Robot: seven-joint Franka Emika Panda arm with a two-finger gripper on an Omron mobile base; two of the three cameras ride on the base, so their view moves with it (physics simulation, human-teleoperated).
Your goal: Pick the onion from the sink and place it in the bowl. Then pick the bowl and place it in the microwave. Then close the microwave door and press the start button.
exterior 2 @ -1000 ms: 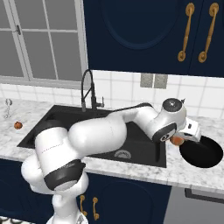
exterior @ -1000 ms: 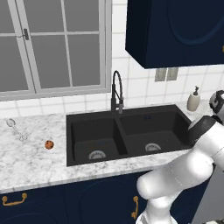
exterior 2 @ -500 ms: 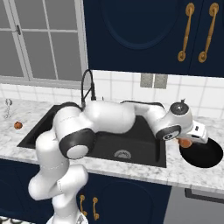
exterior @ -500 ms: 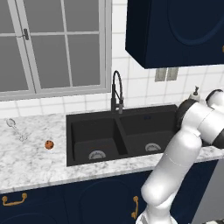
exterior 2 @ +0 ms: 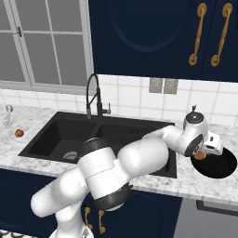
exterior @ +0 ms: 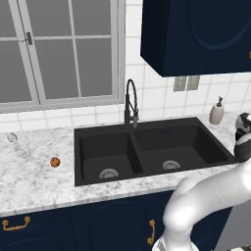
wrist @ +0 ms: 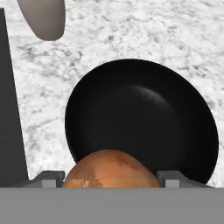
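Note:
My gripper [exterior 2: 204,151] hangs over the near-left rim of the shallow black bowl [exterior 2: 217,163], which rests on the marble counter right of the black sink [exterior 2: 74,135]. It is shut on the pale orange onion [exterior 2: 200,155]. In the hand view the onion [wrist: 109,169] sits between the two fingertips [wrist: 47,178], with the bowl [wrist: 144,109] spread out just beyond and below it. Both sink basins [exterior: 147,147] look bare. The microwave and its door are out of view.
A darker reddish-brown ball [exterior: 55,162] lies on the counter left of the sink. The tall black faucet [exterior: 130,103] rises behind the basins. A soap dispenser [exterior: 216,111] stands at the back right, close to the bowl. Dark cupboards [exterior 2: 153,32] hang overhead.
The arm has swung further right and reshaped its elbow. The hand with the onion has drifted slightly right and lower, to the bowl's rim. Its grip has not changed.

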